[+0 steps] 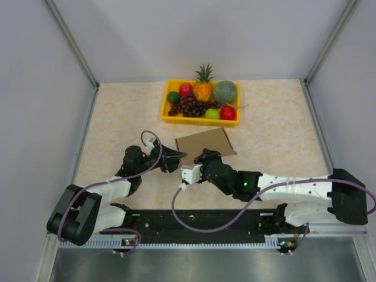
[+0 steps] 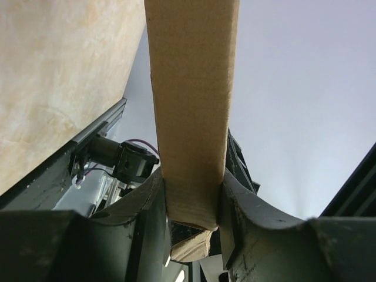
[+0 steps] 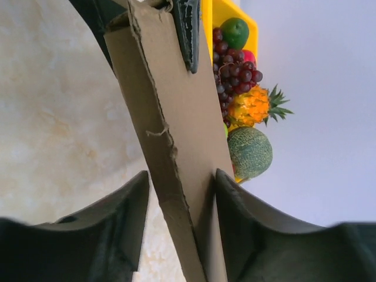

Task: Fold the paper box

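Fingers (image 2: 141,205) of my left gripper (image 2: 192,202) clamped on the paper box (image 2: 191,88). In the left wrist view a brown cardboard strip fills the gap, touching both pads. It runs from the bottom centre of the frame up to the top edge.

Right gripper (image 3: 182,188): fingers (image 3: 117,217) straddle another edge of the same card. The right pad sits against the cardboard. The left pad is just beside a ragged, torn-looking edge. Cannot tell whether this is a firm grip or only a close fit.

Top view: box sits at centre frame as a flat, roughly rectangular brown panel, tilted a little. Its near edge lies between my two grippers, the left one at its lower left corner and the right one at its lower edge. Arms come in from the bottom corners of the frame.

Table (image 1: 117,117): pale, marbled surface under the box.

Yellow tray (image 1: 166,107) sits just above the box in frame, near it but apart. It holds a pineapple (image 1: 204,88), a melon (image 1: 225,92), dark grapes (image 1: 189,106) and small red and green fruit. The right wrist view shows the same tray at upper right, behind the card.
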`<state>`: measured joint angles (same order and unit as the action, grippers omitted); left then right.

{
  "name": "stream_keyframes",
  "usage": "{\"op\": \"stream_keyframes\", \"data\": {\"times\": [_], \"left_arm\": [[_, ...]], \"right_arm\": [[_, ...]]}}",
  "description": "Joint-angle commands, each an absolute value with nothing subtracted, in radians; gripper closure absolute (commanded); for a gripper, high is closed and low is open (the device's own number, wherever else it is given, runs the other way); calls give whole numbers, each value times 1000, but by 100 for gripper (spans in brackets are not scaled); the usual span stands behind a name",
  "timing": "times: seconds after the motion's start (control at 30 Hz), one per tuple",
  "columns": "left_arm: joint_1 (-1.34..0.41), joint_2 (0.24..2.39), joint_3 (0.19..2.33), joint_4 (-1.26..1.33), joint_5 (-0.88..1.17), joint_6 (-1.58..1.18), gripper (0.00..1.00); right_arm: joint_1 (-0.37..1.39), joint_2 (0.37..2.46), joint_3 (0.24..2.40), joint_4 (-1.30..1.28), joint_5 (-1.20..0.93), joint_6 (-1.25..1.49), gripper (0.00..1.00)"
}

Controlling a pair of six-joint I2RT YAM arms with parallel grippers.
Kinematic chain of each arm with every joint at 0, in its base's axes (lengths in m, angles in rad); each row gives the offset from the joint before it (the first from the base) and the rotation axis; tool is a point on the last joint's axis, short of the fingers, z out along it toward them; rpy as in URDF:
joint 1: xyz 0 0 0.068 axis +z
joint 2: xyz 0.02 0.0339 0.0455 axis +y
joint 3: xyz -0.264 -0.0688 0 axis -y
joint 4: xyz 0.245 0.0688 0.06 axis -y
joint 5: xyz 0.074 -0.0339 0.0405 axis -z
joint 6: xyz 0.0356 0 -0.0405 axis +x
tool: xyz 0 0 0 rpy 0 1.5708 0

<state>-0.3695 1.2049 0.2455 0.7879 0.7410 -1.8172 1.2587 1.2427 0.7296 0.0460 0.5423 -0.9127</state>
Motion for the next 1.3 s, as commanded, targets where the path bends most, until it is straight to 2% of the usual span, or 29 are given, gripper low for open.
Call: {"op": "stream_keyframes", "data": {"times": [0.0, 0.13, 0.2, 0.27, 0.3, 0.4, 0.43, 0.53, 0.6, 0.7, 0.87, 1.0, 1.07, 1.27], "left_arm": [[-364, 1175, 238, 879, 770, -1839, 70], [-353, 1163, 255, 847, 801, -1737, 52], [-347, 1117, 268, 701, 813, -1591, 47], [-309, 1079, 290, 530, 839, -1349, 45], [-296, 1018, 313, 329, 812, -1253, 43], [-249, 867, 349, 113, 761, -970, 43], [-241, 826, 371, -57, 697, -909, 43], [-238, 680, 442, -211, 548, -721, 44], [-239, 637, 483, -233, 528, -619, 46], [-253, 678, 537, -215, 575, -510, 52], [-374, 822, 641, -180, 597, -330, 46], [-457, 917, 709, -136, 592, -238, 43], [-495, 977, 768, -158, 563, -186, 48], [-540, 1127, 903, -247, 482, -97, 56]], "right_arm": [[1278, 1239, 782, 63, 568, -881, 61], [1267, 1247, 816, -41, 540, -799, 69], [1253, 1235, 828, -127, 477, -727, 73], [1221, 1227, 854, -217, 406, -651, 75], [1207, 1223, 876, -256, 369, -626, 75], [1148, 1216, 903, -378, 226, -540, 76], [1123, 1218, 926, -412, 183, -517, 76], [1048, 1245, 962, -497, 31, -462, 76], [987, 1262, 985, -524, -90, -431, 76], [905, 1311, 1021, -577, -233, -413, 75], [809, 1400, 1094, -667, -371, -417, 74], [787, 1465, 1160, -701, -396, -423, 74], [784, 1479, 1170, -706, -400, -426, 75], [769, 1490, 1186, -710, -402, -434, 76]]}}
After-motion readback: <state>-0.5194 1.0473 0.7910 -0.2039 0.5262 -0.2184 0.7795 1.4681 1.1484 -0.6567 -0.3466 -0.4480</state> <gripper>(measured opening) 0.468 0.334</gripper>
